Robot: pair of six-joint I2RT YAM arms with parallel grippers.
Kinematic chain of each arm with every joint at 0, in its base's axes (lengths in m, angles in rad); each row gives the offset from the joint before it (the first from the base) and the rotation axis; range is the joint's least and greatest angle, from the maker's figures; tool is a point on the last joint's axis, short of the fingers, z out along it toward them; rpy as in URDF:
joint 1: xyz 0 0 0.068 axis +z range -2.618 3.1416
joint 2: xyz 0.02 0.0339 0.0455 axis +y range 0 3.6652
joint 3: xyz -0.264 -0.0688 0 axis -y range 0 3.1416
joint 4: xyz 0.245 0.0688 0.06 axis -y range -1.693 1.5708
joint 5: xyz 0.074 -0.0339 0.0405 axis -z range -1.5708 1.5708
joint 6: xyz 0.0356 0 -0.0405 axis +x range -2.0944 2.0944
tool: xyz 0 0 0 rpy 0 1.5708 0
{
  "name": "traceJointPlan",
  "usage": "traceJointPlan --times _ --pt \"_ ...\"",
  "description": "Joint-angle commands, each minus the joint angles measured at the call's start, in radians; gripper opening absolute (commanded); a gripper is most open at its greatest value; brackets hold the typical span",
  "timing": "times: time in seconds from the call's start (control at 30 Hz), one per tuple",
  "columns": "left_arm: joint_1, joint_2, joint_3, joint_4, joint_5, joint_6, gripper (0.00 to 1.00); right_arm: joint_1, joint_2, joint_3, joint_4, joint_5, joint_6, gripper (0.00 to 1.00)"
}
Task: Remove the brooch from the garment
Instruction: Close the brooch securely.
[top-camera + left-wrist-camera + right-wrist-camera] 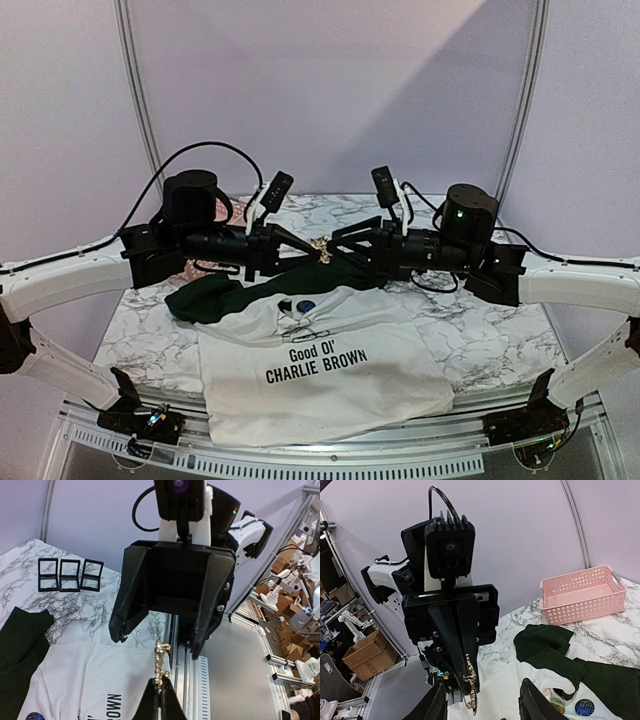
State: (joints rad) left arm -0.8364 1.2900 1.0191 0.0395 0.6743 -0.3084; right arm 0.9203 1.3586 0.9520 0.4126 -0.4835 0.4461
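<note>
**In mid-air over the shirt: brooch pinched in my left gripper**

At the tips of my left gripper point(160, 689), the two black fingers are pressed together on one end of a small, knobbly, gold-coloured metal brooch point(161, 661). The brooch sticks out from that pinch toward the other arm. It is free of any cloth and hangs in the air above the table.

Facing it, my right gripper point(484, 684) has its black fingers spread wide apart and holds nothing. The free end of the brooch points into the gap between them. I cannot tell whether it touches either finger.

In the overhead view both arms reach in from the sides and meet tip to tip over the far middle of the table. The brooch shows there as a small pale speck between them.

Below, and nearer to me, lies the garment, a white T-shirt with dark green sleeves point(330, 410). It is spread flat, with its lower part reaching the near edge of the table. Black print across the chest reads "Good Ol' CHARLIE BROWN".

A round blue badge point(305, 306) sits near the collar, with a second small round badge point(555, 705) just beside it. The shirt rests on a white marble-patterned tabletop point(480, 340).

In the left wrist view, three small black open frames point(70, 574) stand in a row on the marble beyond the shirt. In the right wrist view, a pink perforated plastic basket point(582, 592) stands on the table beyond a green sleeve.
</note>
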Motion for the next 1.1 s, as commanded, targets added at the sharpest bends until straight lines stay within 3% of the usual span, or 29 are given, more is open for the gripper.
traceJointPlan --times 0.0,0.33,0.6,1.07 --pt "0.011 0.015 0.024 0.022 0.025 -0.027 0.00 0.018 -0.014 -0.009 -0.024 -0.002 -0.036 0.50" --pt "0.019 0.015 0.022 0.034 0.036 -0.041 0.00 0.045 0.036 0.030 -0.071 0.014 -0.066 0.51" --pt "0.019 0.012 0.021 0.037 0.038 -0.039 0.00 0.046 0.038 0.033 -0.050 0.033 -0.055 0.42" --pt "0.017 0.011 0.018 0.045 0.051 -0.039 0.00 0.044 0.030 0.024 0.009 0.022 -0.023 0.40"
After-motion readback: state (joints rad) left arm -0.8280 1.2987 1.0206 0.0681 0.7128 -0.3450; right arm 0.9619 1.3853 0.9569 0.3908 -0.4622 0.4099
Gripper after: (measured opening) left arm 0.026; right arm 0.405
